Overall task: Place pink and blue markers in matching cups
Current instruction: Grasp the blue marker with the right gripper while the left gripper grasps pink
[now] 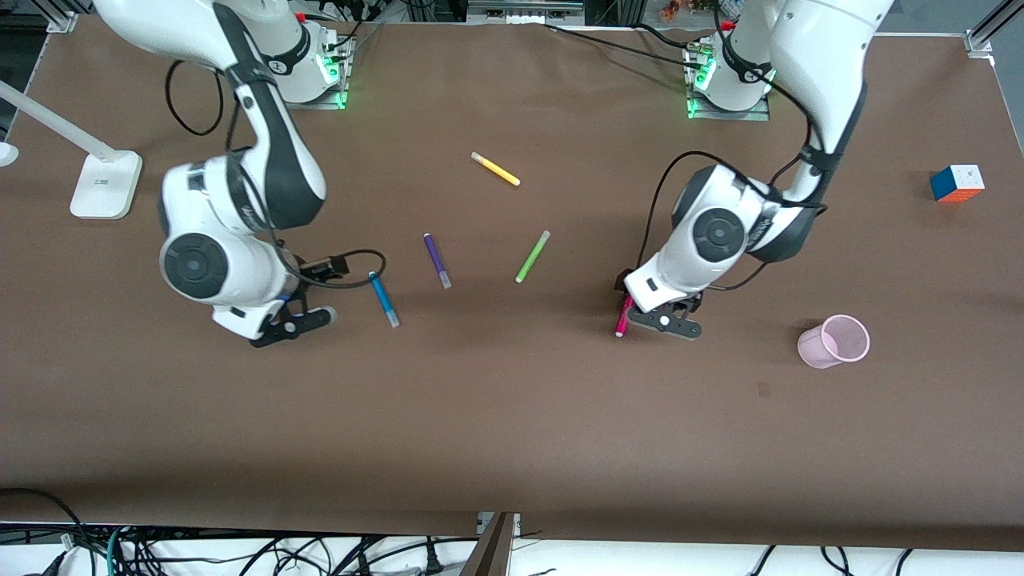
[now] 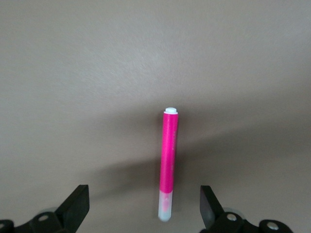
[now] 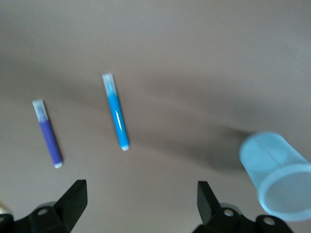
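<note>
- Standing upright on the brown table (image 1: pixel 512 416) toward the left arm's end, the pink cup (image 1: pixel 834 342) has its mouth facing up; nothing shows inside it
- Lettering on the arms cannot be read; no other writing shows
- The blue cup (image 3: pixel 279 177) appears only in the right wrist view, also upright with nothing visible inside; in the front view the right arm covers it
- The left gripper (image 1: pixel 658 318) is low over the pink marker (image 1: pixel 623 317); in the left wrist view its fingers (image 2: pixel 74 206) stand apart on either side of the pink marker (image 2: pixel 168 165), which lies flat on the table between them, not clamped
- The right gripper (image 1: pixel 294 322) is over the table beside the blue marker (image 1: pixel 383 298), toward the right arm's end from it; in the right wrist view its fingers (image 3: pixel 73 199) are apart with nothing between them
- The blue marker (image 3: pixel 116 111) lies flat on the table, well apart from the pink marker and the pink cup
- A purple marker (image 1: pixel 437 260) lies just beside the blue one, a little farther from the front camera; it also shows in the right wrist view (image 3: pixel 47 133)
- A green marker (image 1: pixel 532 256) lies between the purple and pink markers; a yellow marker (image 1: pixel 495 169) lies farther from the camera than both
- A colour cube (image 1: pixel 957 183) sits near the left arm's end, a white lamp base (image 1: pixel 106 186) at the right arm's end
</note>
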{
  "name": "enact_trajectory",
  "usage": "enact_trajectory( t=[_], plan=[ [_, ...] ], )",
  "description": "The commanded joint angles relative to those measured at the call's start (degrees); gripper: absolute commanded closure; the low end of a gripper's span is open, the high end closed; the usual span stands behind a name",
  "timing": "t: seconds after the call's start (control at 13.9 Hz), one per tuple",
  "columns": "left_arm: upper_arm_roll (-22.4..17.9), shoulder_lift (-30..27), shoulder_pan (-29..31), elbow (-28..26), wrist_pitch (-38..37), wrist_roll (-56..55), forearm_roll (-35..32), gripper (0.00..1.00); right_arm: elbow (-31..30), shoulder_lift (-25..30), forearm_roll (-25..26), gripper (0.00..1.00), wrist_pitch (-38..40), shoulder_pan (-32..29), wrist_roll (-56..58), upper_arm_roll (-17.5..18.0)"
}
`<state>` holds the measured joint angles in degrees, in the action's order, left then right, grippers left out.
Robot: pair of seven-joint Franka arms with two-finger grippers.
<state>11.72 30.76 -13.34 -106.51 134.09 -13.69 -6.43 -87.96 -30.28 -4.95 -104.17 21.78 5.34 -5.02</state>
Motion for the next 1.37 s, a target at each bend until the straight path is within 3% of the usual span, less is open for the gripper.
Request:
enact_trajectory(
  t=[0.0,0.5,0.65,0.72,1.01,1.15,1.29],
  plan=[
    [-0.5,1.8,-0.3,0.3,1.2,-2.0,-2.6,0.00,1.0,-3.5,-1.2,0.00,-4.3,2.2,1.4,-0.2],
    [-0.5,3.1,-1.6,-2.8,3.8,-6.3,-2.7,0.03,0.8,-10.6,-1.2,0.00,-15.9,4.9,1.4,-0.2],
    [-0.6,3.0,-2.4,-3.7,3.8,-6.9,-2.7,0.19,0.1,-11.6,-1.2,0.00,-18.6,5.5,1.4,-0.2],
    [-0.6,3.0,-2.5,-4.0,3.8,-6.9,-2.7,0.33,-1.0,-11.9,-1.2,0.00,-20.4,5.6,1.4,-0.2],
    [-0.7,3.2,-3.5,-4.3,3.7,-9.4,-2.7,1.00,-3.1,-12.2,-1.3,0.00,-23.4,6.2,1.4,-0.2],
    [-0.6,2.6,-2.8,-4.2,2.8,-9.1,-2.7,1.00,-3.4,-12.2,-1.3,0.06,-23.5,6.2,1.4,-0.2],
    [-0.6,0.9,-2.6,-3.3,-2.8,-8.2,-2.7,1.00,-3.9,-12.2,-1.3,0.22,-24.1,6.3,1.4,-0.2]
  ],
)
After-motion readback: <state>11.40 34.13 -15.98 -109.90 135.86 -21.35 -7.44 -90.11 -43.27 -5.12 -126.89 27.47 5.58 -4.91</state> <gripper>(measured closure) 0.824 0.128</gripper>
